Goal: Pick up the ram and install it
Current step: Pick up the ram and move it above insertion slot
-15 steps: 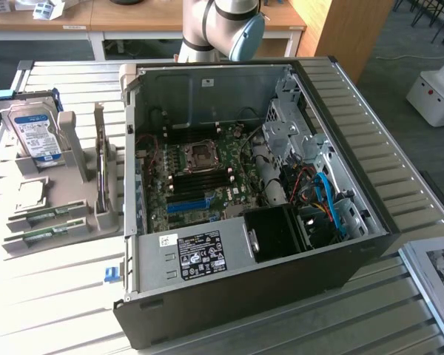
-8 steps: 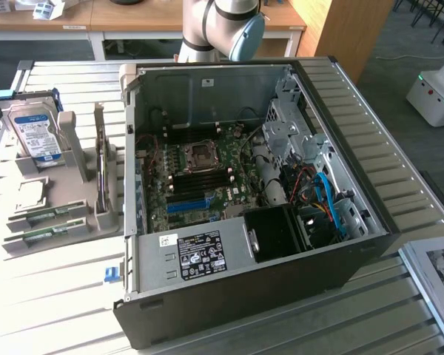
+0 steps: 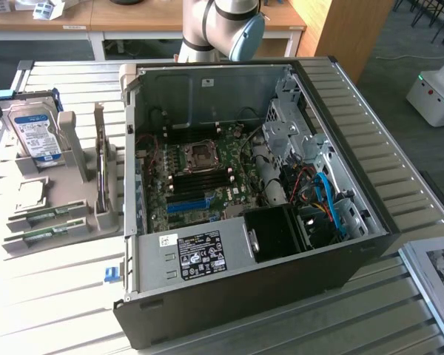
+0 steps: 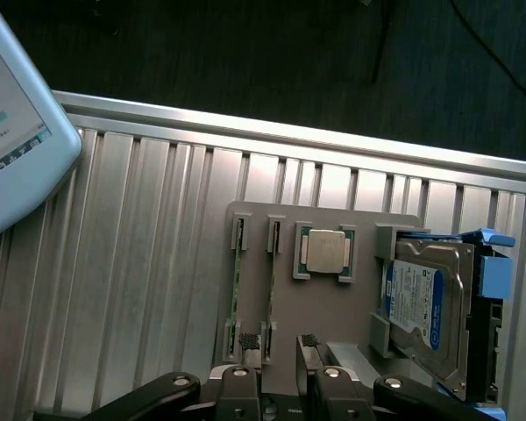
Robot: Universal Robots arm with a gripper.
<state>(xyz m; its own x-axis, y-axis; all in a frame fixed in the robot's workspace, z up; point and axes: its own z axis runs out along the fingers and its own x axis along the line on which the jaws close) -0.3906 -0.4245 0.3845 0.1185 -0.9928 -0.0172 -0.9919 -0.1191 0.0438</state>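
A white screened device (image 4: pixel 17 149), cut off at the frame's edge, sits well off to one side of the claw (image 4: pixel 279 344). The claw's jaws stand apart, holding nothing. Under its fingertips two ram sticks (image 4: pixel 236 281) lie in a grey tray (image 4: pixel 333 215), their near ends hidden. A processor (image 4: pixel 324 253) sits just beyond them, with a hard drive (image 4: pixel 425 307) further aside. All this rests on a ribbed aluminium table (image 4: pixel 140 263), with dark floor (image 4: pixel 245 44) past it.

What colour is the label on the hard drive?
Blue and white; the label shows best in the wrist view.
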